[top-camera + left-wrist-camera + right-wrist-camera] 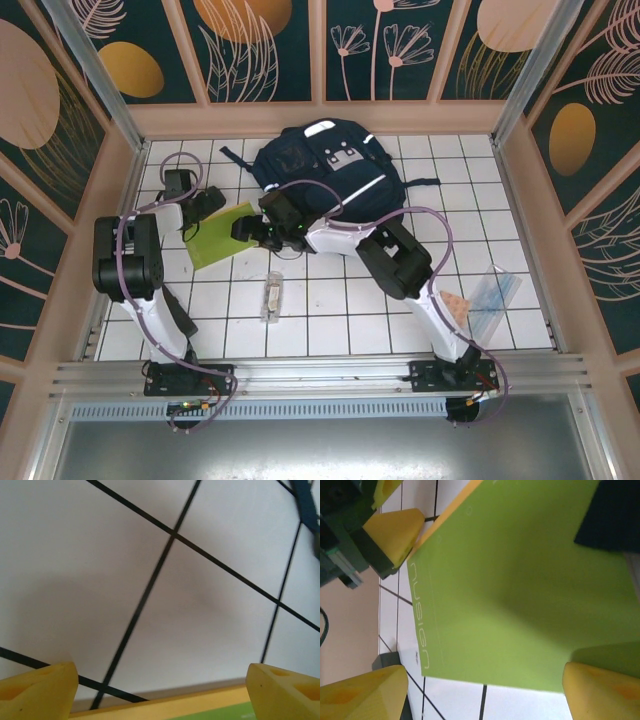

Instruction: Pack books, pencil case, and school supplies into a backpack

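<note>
Backpack [330,160]: navy cloth, matt, with white reflective stripes. Lime-green book [520,580]: smooth, matt paper cover. Table [340,310]: smooth white tiles, faintly glossy; front rail [320,372] bare metal.

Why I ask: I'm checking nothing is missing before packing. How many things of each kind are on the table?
Backpack: 1
Books: 2, the lime-green book and the orange-yellow book beneath it, only its edge showing
Clear oblong box: 1
Pinkish pad: 1
Bluish pouch: 1
Dark grey case: 1
Total: 7
</note>
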{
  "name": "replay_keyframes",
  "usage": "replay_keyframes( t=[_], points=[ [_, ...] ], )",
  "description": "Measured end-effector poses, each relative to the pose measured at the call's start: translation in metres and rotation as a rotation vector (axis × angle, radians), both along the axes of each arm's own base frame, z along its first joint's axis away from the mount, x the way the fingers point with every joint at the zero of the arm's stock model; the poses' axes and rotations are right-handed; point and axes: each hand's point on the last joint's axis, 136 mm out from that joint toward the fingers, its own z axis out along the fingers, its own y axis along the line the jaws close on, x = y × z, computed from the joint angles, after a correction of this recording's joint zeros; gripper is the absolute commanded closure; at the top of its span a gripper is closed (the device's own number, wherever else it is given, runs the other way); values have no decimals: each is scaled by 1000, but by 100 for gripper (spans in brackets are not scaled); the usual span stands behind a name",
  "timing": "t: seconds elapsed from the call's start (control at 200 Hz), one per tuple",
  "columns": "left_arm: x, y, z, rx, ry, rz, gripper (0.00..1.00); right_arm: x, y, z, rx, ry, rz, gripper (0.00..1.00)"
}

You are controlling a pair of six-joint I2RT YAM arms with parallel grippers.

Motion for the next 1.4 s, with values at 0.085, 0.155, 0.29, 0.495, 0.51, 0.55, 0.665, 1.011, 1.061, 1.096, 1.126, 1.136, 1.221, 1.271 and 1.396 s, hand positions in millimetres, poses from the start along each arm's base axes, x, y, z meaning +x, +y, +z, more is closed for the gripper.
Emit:
replay_keyframes(
  t=[0.085,0.155,0.29,0.495,0.51,0.55,0.665,1.011,1.061,1.096,1.126,1.136,1.221,1.271,1.396],
  points=[
    [-8,-4,1,-27,-13,-4,15,9,5,1,12,-5,-13,18],
    [-21,-8,2,-64,-20,0,16,19,8,2,25,-13,-29,18],
    [-50,-22,4,-138,-5,-12,16,41,11,4,46,-26,-65,18],
    [-66,-28,19,-242,-35,61,16,63,15,5,47,-15,-70,17],
    [-67,-29,20,-251,-40,65,15,65,15,5,47,-16,-72,17],
    [-68,-32,23,-274,-52,80,16,70,14,5,47,-21,-72,17],
    [-76,-62,30,-359,-53,21,14,87,6,6,41,-42,-97,17],
    [-64,-59,70,-239,-101,-29,10,78,-27,14,-19,-63,-77,17],
    [-56,-47,76,-214,-123,-3,10,70,-35,19,-27,-54,-76,17],
    [-51,-37,78,-189,-133,19,10,65,-41,23,-28,-52,-75,17],
    [-48,-30,78,-169,-136,38,10,59,-46,28,-29,-48,-73,18],
    [-47,-28,77,-166,-136,41,10,58,-47,29,-28,-48,-73,18],
    [-39,-10,67,-117,-120,83,10,44,-58,46,-12,-50,-61,18],
    [-36,-2,58,-90,-99,101,10,38,-62,56,-1,-57,-55,18],
    [-37,5,33,-55,-39,112,10,26,-66,75,19,-82,-29,18]
  ],
)
